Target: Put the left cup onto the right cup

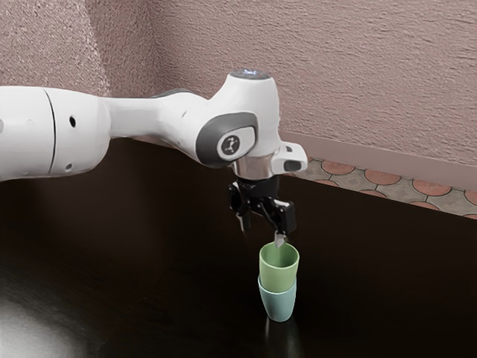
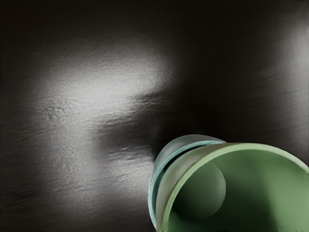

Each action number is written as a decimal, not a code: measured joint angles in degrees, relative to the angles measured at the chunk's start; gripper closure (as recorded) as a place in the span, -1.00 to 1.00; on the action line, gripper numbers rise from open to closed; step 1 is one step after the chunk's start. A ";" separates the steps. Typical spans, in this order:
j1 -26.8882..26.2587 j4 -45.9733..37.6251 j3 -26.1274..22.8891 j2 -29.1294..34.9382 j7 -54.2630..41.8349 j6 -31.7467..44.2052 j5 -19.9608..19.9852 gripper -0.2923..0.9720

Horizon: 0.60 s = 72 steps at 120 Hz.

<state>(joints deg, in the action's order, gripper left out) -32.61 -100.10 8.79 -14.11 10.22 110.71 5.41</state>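
In the exterior view the green cup [image 1: 279, 265] sits nested in the blue cup [image 1: 277, 304] on the counter [image 1: 134, 298], so the stacking looks done. The claw [image 1: 279, 237] hangs at the green rim, open, and has let go. The next move calls for a straight lift. The wrist view adds the green cup's empty inside and a sliver of blue rim beside it.

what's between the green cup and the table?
The light blue cup: the green cup sits nested in it, and it stands on the dark table, seen in the exterior view.
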 joint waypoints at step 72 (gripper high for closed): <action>8.86 4.89 0.00 3.76 -1.97 -7.09 -1.09 -0.50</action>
<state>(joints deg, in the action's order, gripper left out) -23.75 -95.21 8.79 -10.35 8.25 103.62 4.33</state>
